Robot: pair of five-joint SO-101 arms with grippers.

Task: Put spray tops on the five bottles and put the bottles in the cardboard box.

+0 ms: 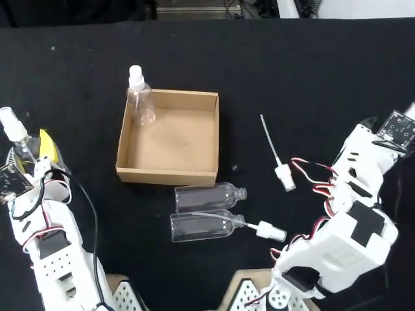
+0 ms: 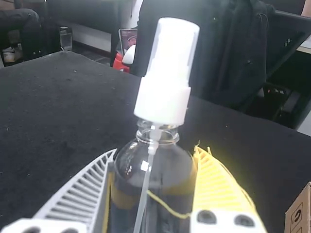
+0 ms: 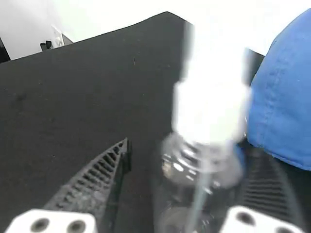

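One clear round bottle (image 2: 151,182) pinched in left claw (image 2: 155,154); right claw (image 3: 194,151): cannot tell.

I see the open cardboard box (image 1: 167,173) with one capped bottle (image 1: 139,97) upright in its far left corner. Near of it lie an uncapped bottle (image 1: 209,196) and a half-capped bottle (image 1: 204,226). A loose spray top (image 1: 283,175) lies right. My left pincer (image 2: 156,151) grips the left bottle (image 2: 160,165), my right pincer (image 3: 189,145) is closing on the right bottle (image 3: 204,160), both capped.

Spray-topped bottle (image 2: 151,177) clamped between jaws, black table (image 2: 58,107)
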